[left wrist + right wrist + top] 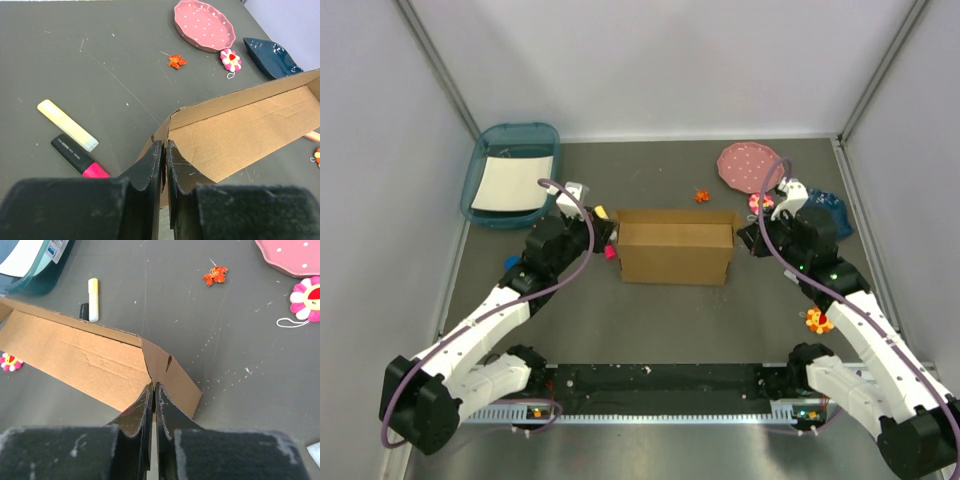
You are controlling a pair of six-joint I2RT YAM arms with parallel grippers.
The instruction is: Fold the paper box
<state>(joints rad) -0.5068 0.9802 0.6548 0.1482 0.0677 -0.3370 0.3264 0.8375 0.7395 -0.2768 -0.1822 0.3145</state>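
The paper box (675,255) is brown corrugated cardboard held in the air above mid-table with its walls raised and its top open. My left gripper (610,240) is at the box's left end. In the left wrist view its jaws (164,147) are shut on the thin edge of the end wall, with the box's inside (240,135) stretching away to the right. My right gripper (745,237) is at the right end. In the right wrist view it (153,389) is shut on the corner where the slotted end flap (170,375) meets the long wall (75,355).
A teal tray (510,175) with white paper sits at the back left. A pink plate (750,165) and a dark blue dish (830,212) lie at the back right. A yellow highlighter (67,125) and a black-pink marker (80,157) lie left of the box; small flower toys (231,60) are scattered about.
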